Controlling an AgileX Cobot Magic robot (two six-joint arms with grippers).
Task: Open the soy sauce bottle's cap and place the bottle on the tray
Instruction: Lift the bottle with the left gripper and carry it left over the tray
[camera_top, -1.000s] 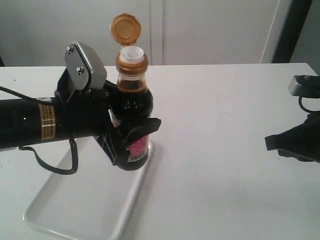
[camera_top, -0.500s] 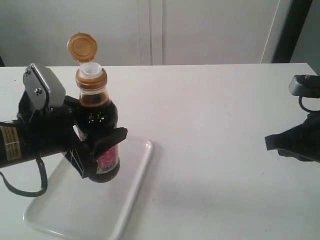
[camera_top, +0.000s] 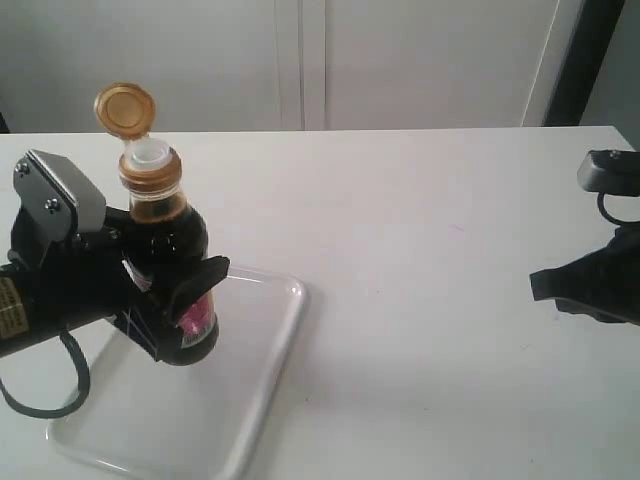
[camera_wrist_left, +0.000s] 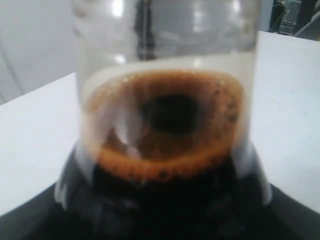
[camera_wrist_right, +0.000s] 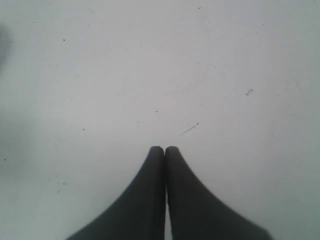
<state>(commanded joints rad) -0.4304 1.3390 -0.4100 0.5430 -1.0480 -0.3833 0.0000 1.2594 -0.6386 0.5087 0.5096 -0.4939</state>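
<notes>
Nearest on the left lies the flat white rectangular tray with rounded corners and a low raised rim, resting on the plain white tabletop. Its near left corner runs toward the bottom edge of the exterior view, and its far right corner sits just right of the bottle.

Over the tray's far left part, the left gripper, black and mounted on a black arm with a yellow sticker, pinches the small clear glass soy sauce bottle of dark brown-black liquid around its lower body, one finger crossing the pink label. The bottle stands nearly upright, tilted slightly to the left. Whether its base touches the tray or hangs just above it cannot be told. In the left wrist view the bottle fills the picture, with a foamy brown ring of liquid below the clear neck.

At the top of the bottle, the small round orange-gold plastic flip-top cap is swung open, standing up and back on its hinge above the matching collar, with the white spout bare.

Far to the right, well apart from the tray, the black right gripper hangs over bare tabletop. In the right wrist view its two dark fingers are pressed together with nothing between them.

Beyond the table rises a pale wall.
</notes>
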